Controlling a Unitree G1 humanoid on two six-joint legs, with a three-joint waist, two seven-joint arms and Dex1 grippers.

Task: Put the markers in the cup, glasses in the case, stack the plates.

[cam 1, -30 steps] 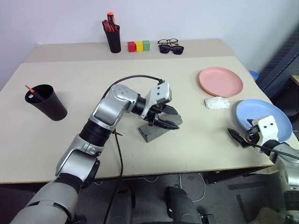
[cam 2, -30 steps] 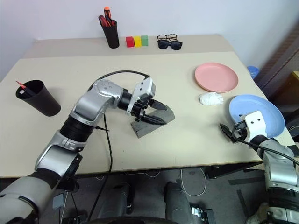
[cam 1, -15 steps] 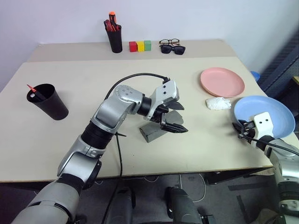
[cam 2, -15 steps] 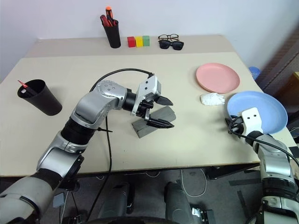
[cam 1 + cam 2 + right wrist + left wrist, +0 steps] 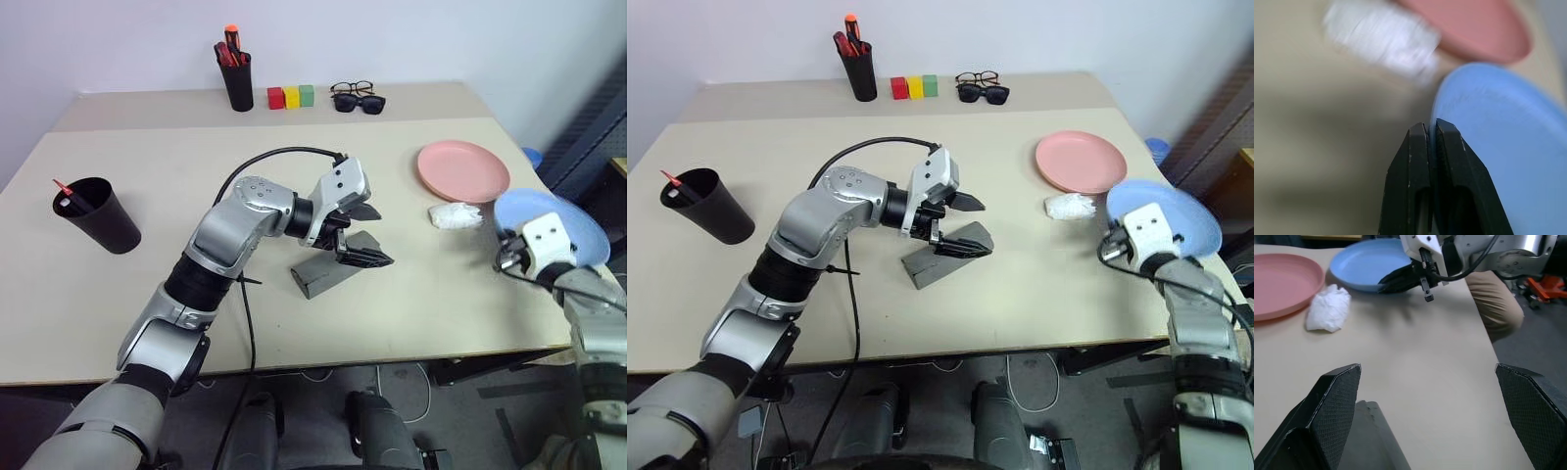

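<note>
My right gripper (image 5: 505,257) is shut on the near rim of the light blue plate (image 5: 563,220), which hangs tilted above the table's right edge. In the right wrist view the fingers (image 5: 1420,147) pinch that rim (image 5: 1508,147). The salmon pink plate (image 5: 463,170) lies flat behind it. My left gripper (image 5: 377,235) stands open and empty just above the grey case (image 5: 333,264) at mid-table. The black cup (image 5: 96,213) stands at the far left with a red marker (image 5: 65,187) in it. The wire-frame glasses (image 5: 351,88) lie at the back.
A crumpled white tissue (image 5: 455,216) lies between the two plates. Dark sunglasses (image 5: 359,102), three coloured blocks (image 5: 291,96) and a black pen holder (image 5: 237,78) with red and orange pens line the back edge. The table's right edge (image 5: 549,338) is close under my right arm.
My right gripper closed on the blue plate's rim and lifted it off the table, moving it forward. My left gripper's fingers spread wider above the case.
</note>
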